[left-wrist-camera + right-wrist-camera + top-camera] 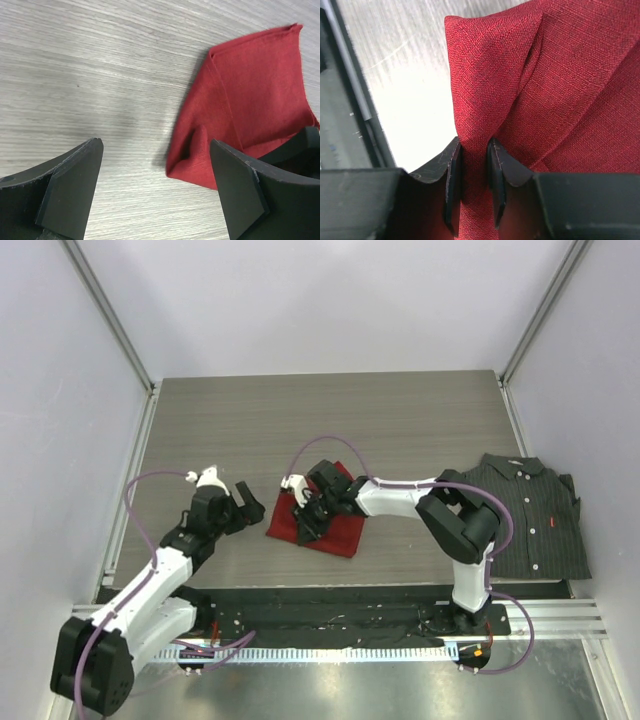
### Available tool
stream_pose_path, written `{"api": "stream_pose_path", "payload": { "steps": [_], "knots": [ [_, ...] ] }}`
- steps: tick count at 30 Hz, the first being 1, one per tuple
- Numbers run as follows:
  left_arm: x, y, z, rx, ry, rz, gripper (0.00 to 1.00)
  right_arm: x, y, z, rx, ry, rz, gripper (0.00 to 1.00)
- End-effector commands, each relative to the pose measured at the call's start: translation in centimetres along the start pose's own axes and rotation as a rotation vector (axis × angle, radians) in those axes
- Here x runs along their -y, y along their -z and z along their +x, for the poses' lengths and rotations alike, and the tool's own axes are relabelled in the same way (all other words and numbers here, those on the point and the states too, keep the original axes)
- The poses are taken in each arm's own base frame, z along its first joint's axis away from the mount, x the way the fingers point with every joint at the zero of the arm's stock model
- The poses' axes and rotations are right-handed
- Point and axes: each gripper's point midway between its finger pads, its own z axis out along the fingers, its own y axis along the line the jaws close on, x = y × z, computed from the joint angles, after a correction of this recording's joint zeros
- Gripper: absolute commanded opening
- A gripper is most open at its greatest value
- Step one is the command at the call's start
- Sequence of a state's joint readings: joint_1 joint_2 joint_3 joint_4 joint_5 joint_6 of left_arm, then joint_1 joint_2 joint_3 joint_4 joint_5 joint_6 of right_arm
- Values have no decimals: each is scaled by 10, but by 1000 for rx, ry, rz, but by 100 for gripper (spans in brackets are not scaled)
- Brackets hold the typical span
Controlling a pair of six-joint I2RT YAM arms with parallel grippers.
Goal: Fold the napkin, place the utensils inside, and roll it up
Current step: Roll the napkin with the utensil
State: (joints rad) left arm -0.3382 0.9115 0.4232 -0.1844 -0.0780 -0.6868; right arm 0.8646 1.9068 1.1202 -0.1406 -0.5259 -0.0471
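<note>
Right wrist view: your right gripper (pixel 474 152) is pinched nearly closed on a raised fold of the red napkin (pixel 570 75). Your left gripper (pixel 156 145) is spread wide, holding nothing, just beside the napkin's edge. The napkin lies on the grey table (pixel 400 410), left of the pinstriped shirt (pixel 530 510).
</note>
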Motion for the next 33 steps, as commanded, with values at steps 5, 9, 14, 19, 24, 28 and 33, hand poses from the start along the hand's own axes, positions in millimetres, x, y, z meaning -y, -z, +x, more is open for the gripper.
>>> {"api": "stream_pose_path", "payload": {
  "steps": [5, 9, 14, 19, 24, 28, 33],
  "knots": [
    [33, 18, 0, 80, -23, 262, 88, -8, 11, 34, -99, -274, -156, 27],
    [43, 17, 10, 51, -34, 344, 86, -9, 16, 28, -83, -348, -266, 27],
    [52, 8, 17, 17, -51, 400, 84, 2, 17, 26, -71, -409, -340, 27],
    [56, -6, 21, -16, -61, 409, 82, 9, 16, 27, -63, -460, -426, 26],
    [62, -22, 25, -66, -73, 410, 82, 20, 10, 32, -66, -500, -457, 25],
    [66, -33, 30, -87, -77, 414, 80, 27, 9, 35, -65, -515, -462, 25],
    [68, -42, 37, -111, -62, 413, 76, 30, 8, 39, -74, -519, -459, 24]
  ]
}}
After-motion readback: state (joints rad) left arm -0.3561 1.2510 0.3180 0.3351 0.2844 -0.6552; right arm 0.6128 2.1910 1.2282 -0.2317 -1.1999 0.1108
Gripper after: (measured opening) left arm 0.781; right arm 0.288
